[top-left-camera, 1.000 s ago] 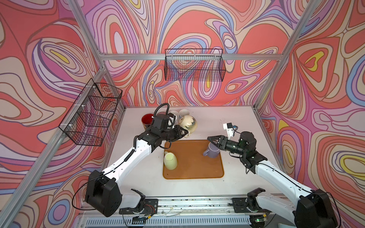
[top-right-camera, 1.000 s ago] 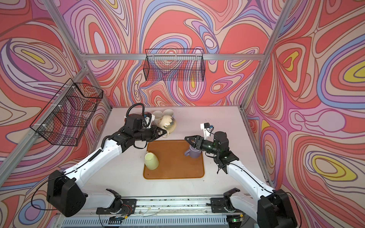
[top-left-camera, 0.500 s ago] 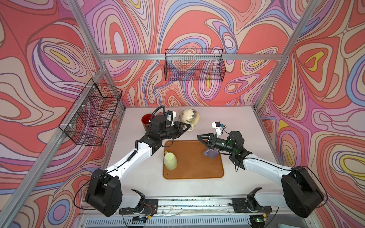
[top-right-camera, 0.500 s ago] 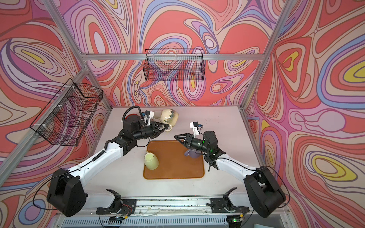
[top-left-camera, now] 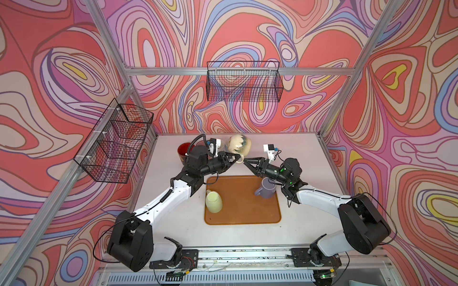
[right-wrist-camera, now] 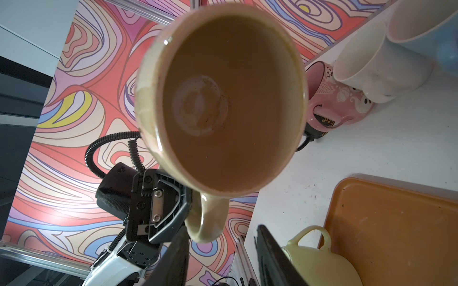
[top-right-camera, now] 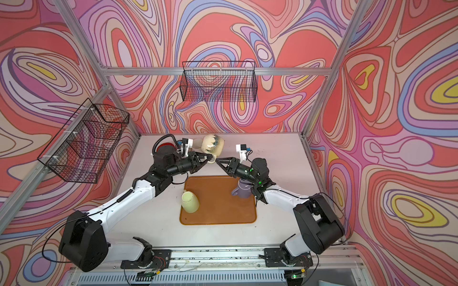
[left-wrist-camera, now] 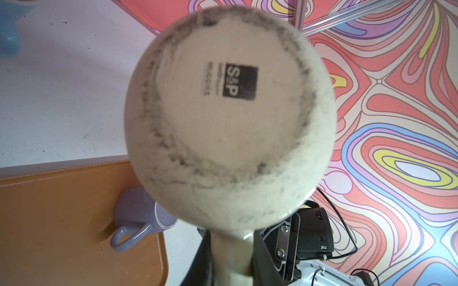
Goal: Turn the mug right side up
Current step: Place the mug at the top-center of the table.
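the white surface (top-left-camera: 297, 153) is carrying an orange tray (top-left-camera: 243, 210). just beyond the tray's far edge, the cream mug (top-left-camera: 239, 144) is hanging in the air on its side, likely halfway through its flip. the left end effector (top-left-camera: 236, 156) is clenching its handle (right-wrist-camera: 210, 222) to carry it. the right end effector (top-left-camera: 245, 161), jaws parted, is sitting just beside that handle, seemingly for a handover.
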`<action>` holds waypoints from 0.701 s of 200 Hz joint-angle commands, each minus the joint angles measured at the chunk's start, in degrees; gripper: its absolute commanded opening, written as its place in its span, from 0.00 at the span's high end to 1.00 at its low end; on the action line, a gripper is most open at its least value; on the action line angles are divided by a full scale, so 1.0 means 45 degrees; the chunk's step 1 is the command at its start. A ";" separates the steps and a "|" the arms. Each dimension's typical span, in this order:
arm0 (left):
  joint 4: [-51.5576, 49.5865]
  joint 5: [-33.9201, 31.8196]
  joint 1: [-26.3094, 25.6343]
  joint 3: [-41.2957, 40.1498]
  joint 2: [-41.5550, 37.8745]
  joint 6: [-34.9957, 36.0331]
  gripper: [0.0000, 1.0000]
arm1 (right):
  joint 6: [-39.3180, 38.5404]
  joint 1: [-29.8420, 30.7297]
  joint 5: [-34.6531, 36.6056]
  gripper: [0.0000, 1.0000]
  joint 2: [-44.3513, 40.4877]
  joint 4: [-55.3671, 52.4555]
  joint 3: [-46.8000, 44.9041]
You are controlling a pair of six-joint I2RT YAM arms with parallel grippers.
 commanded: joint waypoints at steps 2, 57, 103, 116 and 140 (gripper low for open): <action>0.2325 0.0312 0.0060 0.0213 -0.0405 -0.0033 1.00 | 0.0239 0.0065 0.0117 0.56 0.0309 0.0580 0.0498; 0.3017 0.0499 0.0065 0.0174 -0.0134 -0.0426 1.00 | 0.0670 0.0071 0.0148 0.68 0.1125 0.1421 0.0809; 0.3274 0.0553 0.0065 0.0062 -0.0015 -0.0475 1.00 | 0.0785 0.0115 0.0121 0.66 0.1474 0.1585 0.1207; 0.3421 0.0577 0.0065 0.0003 0.0042 -0.0523 1.00 | 0.0857 0.0118 0.0117 0.66 0.1601 0.1711 0.1299; 0.3605 0.0564 0.0065 -0.0080 0.0098 -0.0620 1.00 | 0.0969 0.0177 0.0118 0.66 0.1849 0.1917 0.1458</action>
